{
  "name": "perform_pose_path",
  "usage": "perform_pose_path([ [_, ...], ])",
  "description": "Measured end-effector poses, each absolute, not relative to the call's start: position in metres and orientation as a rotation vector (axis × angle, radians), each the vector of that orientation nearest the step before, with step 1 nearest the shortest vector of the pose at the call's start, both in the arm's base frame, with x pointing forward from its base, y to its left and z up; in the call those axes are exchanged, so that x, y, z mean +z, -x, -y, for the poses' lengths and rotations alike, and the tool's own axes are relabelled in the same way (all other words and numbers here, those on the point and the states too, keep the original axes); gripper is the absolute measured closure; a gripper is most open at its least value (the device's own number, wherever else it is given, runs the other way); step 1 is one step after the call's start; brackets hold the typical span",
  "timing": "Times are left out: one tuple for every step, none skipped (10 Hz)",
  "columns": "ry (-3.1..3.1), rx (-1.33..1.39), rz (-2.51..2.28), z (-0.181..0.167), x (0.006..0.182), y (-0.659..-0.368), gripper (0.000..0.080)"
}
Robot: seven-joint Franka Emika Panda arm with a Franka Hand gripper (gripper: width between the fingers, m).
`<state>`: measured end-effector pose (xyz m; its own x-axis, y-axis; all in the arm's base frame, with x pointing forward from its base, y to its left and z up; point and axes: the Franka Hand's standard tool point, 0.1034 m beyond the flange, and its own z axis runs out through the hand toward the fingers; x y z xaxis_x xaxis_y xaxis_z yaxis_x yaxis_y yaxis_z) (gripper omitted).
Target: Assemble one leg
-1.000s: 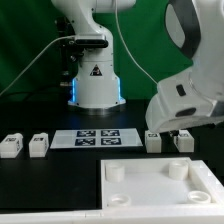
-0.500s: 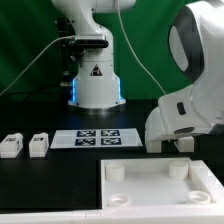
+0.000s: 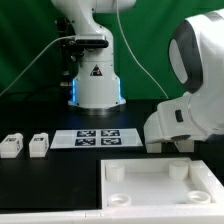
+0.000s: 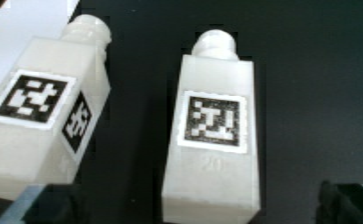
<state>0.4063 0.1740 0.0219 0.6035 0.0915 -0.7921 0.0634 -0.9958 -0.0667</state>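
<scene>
The jaws hover wide open and empty over a leg (image 4: 213,130); a second leg (image 4: 53,100) lies just beside it on the desk (image 4: 142,60).

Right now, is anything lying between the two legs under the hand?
No. In the wrist view only a bare strip of black table separates the leg centred under the open hand from its neighbour leg.

White glossy rounded arm shells (image 3: 196,90); white base (image 3: 97,88), black triangle mark (image 3: 96,71), blue light ring (image 3: 74,96).
</scene>
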Motion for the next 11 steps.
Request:
perform_pose_path([
  [2.784, 1.381, 0.134, -0.174, 0.021, -0.406, 0.0151],
  [2.780, 1.406, 0.089, -0.176, 0.017, -0.399, 0.0151],
  [2.762, 1.435, 0.061, -0.178, 0.012, -0.392, 0.0151],
  [2.759, 1.443, 0.066, -0.179, 0.010, -0.388, 0.0151],
  [2.758, 1.453, 0.067, -0.180, 0.008, -0.383, 0.0151],
  [2.759, 1.464, 0.064, -0.182, 0.007, -0.380, 0.0151],
  [2.759, 1.473, 0.060, -0.184, 0.005, -0.377, 0.0151],
  [2.759, 1.480, 0.070, -0.188, 0.005, -0.374, 0.0151],
  [2.760, 1.482, 0.076, -0.190, 0.004, -0.373, 0.0151],
  [2.760, 1.482, 0.078, -0.190, 0.004, -0.373, 0.0151],
  [2.760, 1.482, 0.078, -0.190, 0.004, -0.373, 0.0151],
])
